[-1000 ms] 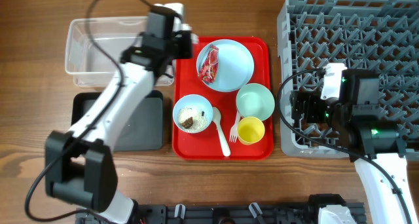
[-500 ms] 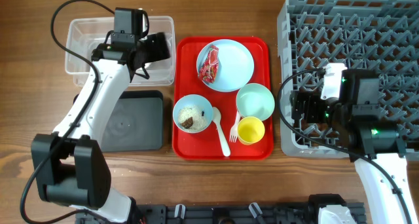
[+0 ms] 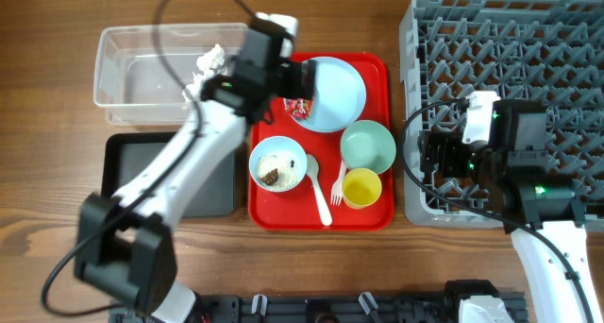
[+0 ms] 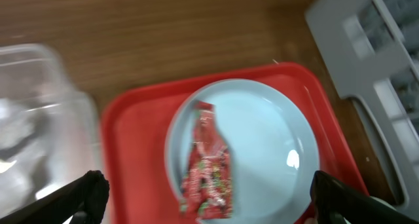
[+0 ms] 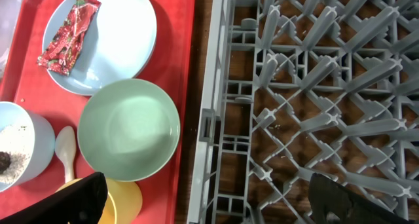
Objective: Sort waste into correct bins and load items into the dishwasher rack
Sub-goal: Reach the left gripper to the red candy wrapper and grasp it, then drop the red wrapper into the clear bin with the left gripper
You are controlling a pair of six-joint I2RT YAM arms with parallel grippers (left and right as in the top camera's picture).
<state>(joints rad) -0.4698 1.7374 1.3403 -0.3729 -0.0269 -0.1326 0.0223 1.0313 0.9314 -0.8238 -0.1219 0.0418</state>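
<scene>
1. the left claw [image 4: 209, 185] is hanging spread wide over the light blue plate [image 4: 262, 132], pinching nothing; a second ago it was pressed together above this same plate, then it was swinging out over the clear tub [image 3: 113, 40] and opening there; now it is sitting back over the red tray [image 3: 363, 214].
2. the crumpled tissue [image 3: 206, 60] is now lying inside the clear tub by its right wall, where a second ago the tub was looking bare; so one piece of waste is, by my reading, already sorted.
3. the red snack wrapper [image 4: 208, 165] is lying flat on the left part of the plate, right between the spread fingers in the left wrist view; it is looking like the next pick; being thin and flat, it is probably calling for a low pinch at one edge.
4. the rice-like grains [image 3: 274, 162] with brown scraps are sitting in the light blue bowl [image 3: 253, 162] on the red tray; the black tray [image 3: 215, 186] is showing nothing in it where the arm is not covering it.
5. the right claw [image 5: 206, 188] is hovering spread and empty at the left edge of the dishwasher rack [image 3: 510, 40], unmoved over the last second; the mint green bowl [image 3: 368, 145], yellow cup [image 3: 361, 187], spoon [image 3: 319, 195] and fork [image 3: 337, 183] are all waiting on the red tray; nothing is showing in the rack yet, so loading is not begun.
</scene>
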